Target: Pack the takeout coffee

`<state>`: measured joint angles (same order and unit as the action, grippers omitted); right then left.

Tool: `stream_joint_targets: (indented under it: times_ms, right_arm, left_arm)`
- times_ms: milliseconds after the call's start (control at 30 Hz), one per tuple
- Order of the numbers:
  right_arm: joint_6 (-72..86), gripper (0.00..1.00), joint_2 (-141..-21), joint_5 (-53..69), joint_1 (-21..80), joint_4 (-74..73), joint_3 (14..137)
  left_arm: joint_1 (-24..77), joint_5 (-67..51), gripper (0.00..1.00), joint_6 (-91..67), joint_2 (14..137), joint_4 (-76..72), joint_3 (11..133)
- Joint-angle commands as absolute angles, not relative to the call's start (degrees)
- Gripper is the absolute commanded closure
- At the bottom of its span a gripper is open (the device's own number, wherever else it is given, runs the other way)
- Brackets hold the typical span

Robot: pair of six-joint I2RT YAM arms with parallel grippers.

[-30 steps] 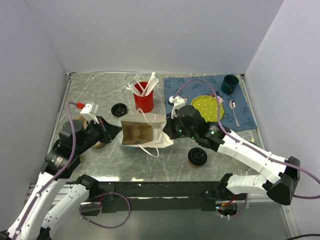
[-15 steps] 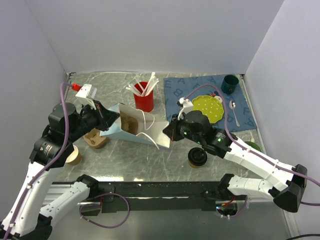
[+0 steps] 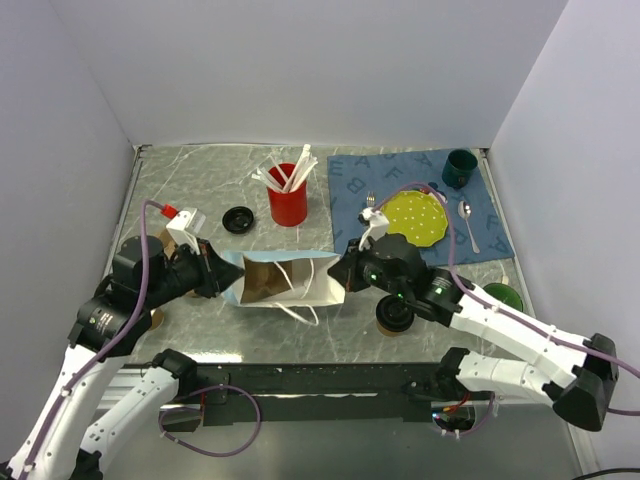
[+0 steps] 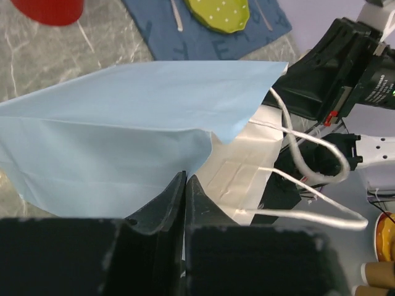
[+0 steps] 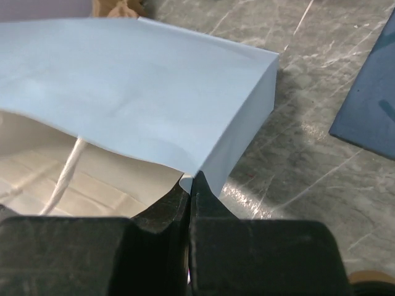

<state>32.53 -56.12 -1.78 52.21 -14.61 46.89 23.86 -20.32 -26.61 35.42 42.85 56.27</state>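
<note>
Bag-holding step: left hand (image 3: 218, 272) and right hand (image 3: 346, 272) are each pinching, jaws clamped, opposite ends of the light-blue paper bag (image 3: 290, 283) on the bench (image 3: 200, 200), and with the takeout coffee (image 3: 395, 314) sitting just in front of the right hand, one hand is likely needing to release next and fetch it.

The left tool (image 3: 225, 276) and right tool (image 3: 343, 272) pinch opposite ends of the paper bag (image 3: 290, 283) mid-bench (image 3: 200, 190). The takeout coffee (image 3: 395, 314) stands just right of it, nearer.
</note>
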Motion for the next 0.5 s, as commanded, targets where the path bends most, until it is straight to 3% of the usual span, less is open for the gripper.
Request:
stream_joint_targets:
  times_ms: [0,133,233,367,467]
  right_arm:
    - [32.1,1.0,-57.0,-0.3,53.3,-14.4,49.7]
    - [31.3,1.0,-52.5,0.9,53.3,-8.3,46.0]
    - [30.1,1.0,-48.6,-2.2,53.3,-7.3,45.2]
    - [34.5,1.0,-53.7,-0.9,52.7,-15.4,43.9]
    - [34.4,1.0,-59.7,-0.3,52.7,-20.7,47.8]
  left_arm:
    - [24.1,-21.8,0.91,-28.8,34.3,44.1,56.8]
    - [24.1,-22.9,0.99,-27.7,37.0,42.2,61.2]
    - [24.0,-20.6,0.99,-28.7,41.2,42.5,71.1]
    - [24.1,-22.8,0.99,-30.8,38.3,42.4,57.8]
    - [24.1,-20.3,0.99,-32.1,36.3,41.1,56.4]
